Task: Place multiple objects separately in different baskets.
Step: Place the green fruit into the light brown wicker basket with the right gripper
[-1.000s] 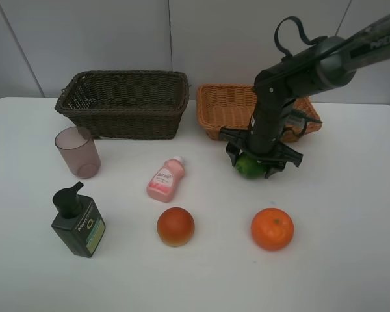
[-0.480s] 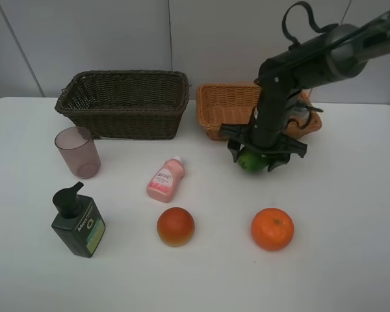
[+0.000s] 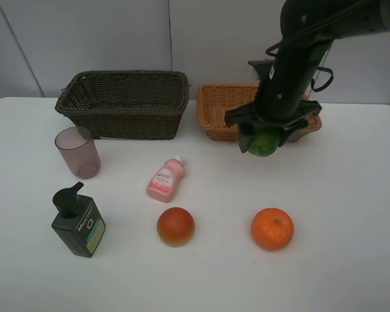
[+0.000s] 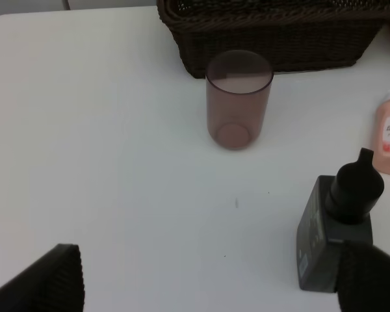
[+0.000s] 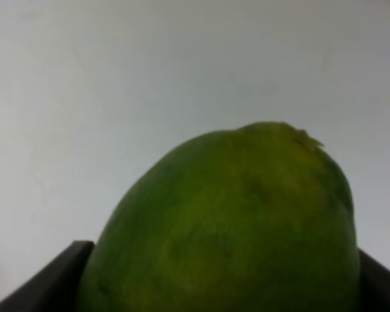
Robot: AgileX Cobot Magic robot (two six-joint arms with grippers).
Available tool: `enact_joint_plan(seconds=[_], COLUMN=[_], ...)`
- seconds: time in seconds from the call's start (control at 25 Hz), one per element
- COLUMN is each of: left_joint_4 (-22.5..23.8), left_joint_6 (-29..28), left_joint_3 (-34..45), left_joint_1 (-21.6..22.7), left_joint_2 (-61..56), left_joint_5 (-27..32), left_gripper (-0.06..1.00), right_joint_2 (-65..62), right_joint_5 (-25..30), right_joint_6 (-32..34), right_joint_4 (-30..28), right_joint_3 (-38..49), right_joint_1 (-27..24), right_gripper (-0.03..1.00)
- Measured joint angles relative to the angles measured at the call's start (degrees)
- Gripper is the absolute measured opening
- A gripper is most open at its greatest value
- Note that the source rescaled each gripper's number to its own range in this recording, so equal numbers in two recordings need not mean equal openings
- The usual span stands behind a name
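My right gripper [image 3: 265, 137] is shut on the green lime [image 3: 262, 144] and holds it above the table, in front of the light orange-brown basket [image 3: 220, 104]. The lime [image 5: 227, 221] fills the lower middle of the right wrist view. The dark brown basket [image 3: 123, 104] stands at the back left. In front of it are the mauve cup [image 3: 78, 151], pink bottle [image 3: 165, 179], dark green pump bottle [image 3: 78, 221], peach-like fruit [image 3: 175, 226] and orange [image 3: 272, 229]. My left gripper [image 4: 208, 286] is open above the table, near the cup [image 4: 238, 97] and pump bottle [image 4: 338, 227].
The white table [image 3: 351, 214] has bare room at the right and along the front edge. A grey wall stands close behind the baskets. My right arm [image 3: 299, 45] reaches down over the light basket's right half.
The right gripper has lifted the lime off the table and carried it up and back toward the light basket. All other objects stayed put.
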Motion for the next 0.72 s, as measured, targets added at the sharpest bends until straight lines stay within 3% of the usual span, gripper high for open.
enact_joint_plan(seconds=[0.36, 0.72], left_joint_4=[0.0, 0.0], left_joint_6=[0.0, 0.0], left_joint_3=[0.0, 0.0], left_joint_1=[0.0, 0.0], left_joint_2=[0.0, 0.0], left_joint_5=[0.0, 0.0], left_gripper=[1.0, 1.0], right_joint_2=[4.43, 12.77], right_joint_5=[1.24, -13.04], right_joint_6=[-2.08, -2.08], right_joint_4=[-1.34, -8.22], right_joint_3=[-15.42, -18.22], right_joint_1=[-2.52, -6.98], right_gripper=[0.26, 0.26])
